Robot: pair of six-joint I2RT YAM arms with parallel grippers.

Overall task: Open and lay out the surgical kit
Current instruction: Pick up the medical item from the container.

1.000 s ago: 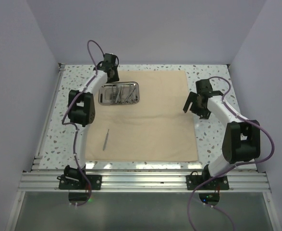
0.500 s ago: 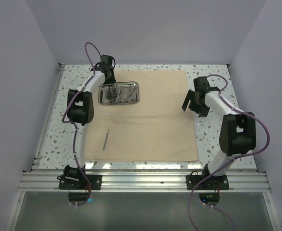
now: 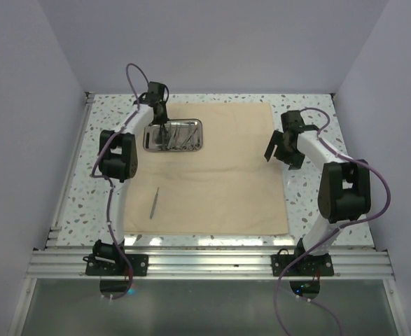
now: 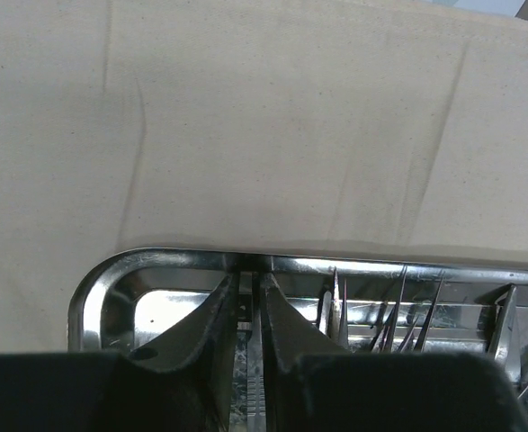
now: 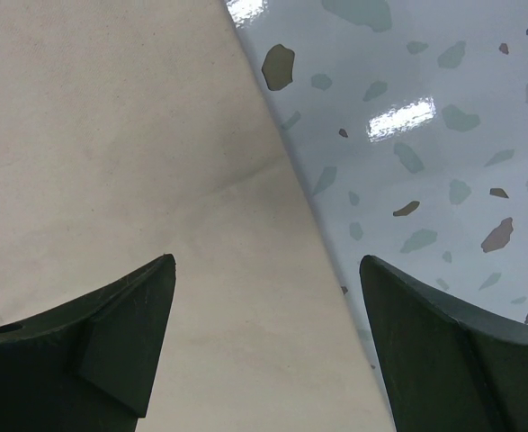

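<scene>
Top view: a beige cloth wrap (image 3: pixel 226 175) lies spread mid-frame, with a shiny rectangular steel tray (image 3: pixel 202 137) at its upper left and one thin silver tweezer (image 3: pixel 154 201) at its lower left.

Left wrist: the left gripper (image 4: pixel 250 279) is nearly closed about a thin steel instrument (image 4: pixel 253 378) in the tray; whether it pinches cannot be told.

Right wrist: the right gripper (image 5: pixel 265 261) gapes wide and empty over the cloth's edge.

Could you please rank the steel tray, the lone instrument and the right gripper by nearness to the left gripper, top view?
1. steel tray: left gripper is inside it.
2. lone instrument: on the cloth, nearer the front.
3. right gripper: far right.
</scene>
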